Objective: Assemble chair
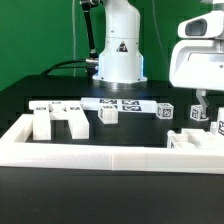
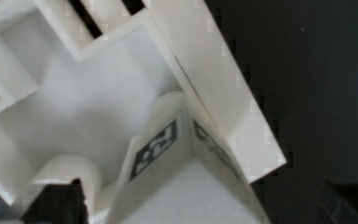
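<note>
The chair is in loose white parts. A blocky piece with legs (image 1: pixel 57 120) stands at the exterior view's left, and small tagged pieces (image 1: pixel 108 113) (image 1: pixel 165 112) sit further along the table. My gripper (image 1: pixel 201 103) hangs at the exterior view's right, just above another white part (image 1: pixel 195 138). In the wrist view that tagged part (image 2: pixel 158 150) fills the picture, with a long slab edge (image 2: pixel 211 90) running across it. My gripper (image 2: pixel 179 215) is open and straddles the part, with one dark finger (image 2: pixel 48 205) out at its side. The other finger is lost against the black table.
The marker board (image 1: pixel 118 103) lies flat in front of the robot base (image 1: pixel 120 60). A long white border rail (image 1: pixel 100 158) runs along the front and bends back at both ends. The table is black, with a green backdrop behind it.
</note>
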Tool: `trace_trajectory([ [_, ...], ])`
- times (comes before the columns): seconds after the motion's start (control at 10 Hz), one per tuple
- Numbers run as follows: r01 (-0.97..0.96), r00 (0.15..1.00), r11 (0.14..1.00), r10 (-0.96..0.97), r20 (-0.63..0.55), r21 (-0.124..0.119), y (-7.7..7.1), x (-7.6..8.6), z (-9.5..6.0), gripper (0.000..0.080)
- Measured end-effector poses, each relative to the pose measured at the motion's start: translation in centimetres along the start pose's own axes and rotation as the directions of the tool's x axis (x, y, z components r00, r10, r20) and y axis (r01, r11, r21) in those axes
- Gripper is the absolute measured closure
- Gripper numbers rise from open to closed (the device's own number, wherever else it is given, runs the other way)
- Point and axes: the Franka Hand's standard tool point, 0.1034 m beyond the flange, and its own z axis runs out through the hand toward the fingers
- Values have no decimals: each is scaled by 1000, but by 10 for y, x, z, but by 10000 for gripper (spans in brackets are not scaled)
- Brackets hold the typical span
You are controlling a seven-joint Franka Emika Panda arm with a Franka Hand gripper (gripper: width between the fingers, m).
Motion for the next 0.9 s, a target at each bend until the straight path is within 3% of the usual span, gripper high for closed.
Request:
trace_trajectory([
  [0.3, 250, 968, 968, -250, -3, -2, 4, 2, 1, 151],
  [0.7, 466, 884, 884, -467, -5, -34, 6, 3, 1, 151],
  [0.9, 467, 884, 884, -467, -5, -34, 6, 4, 1, 417],
])
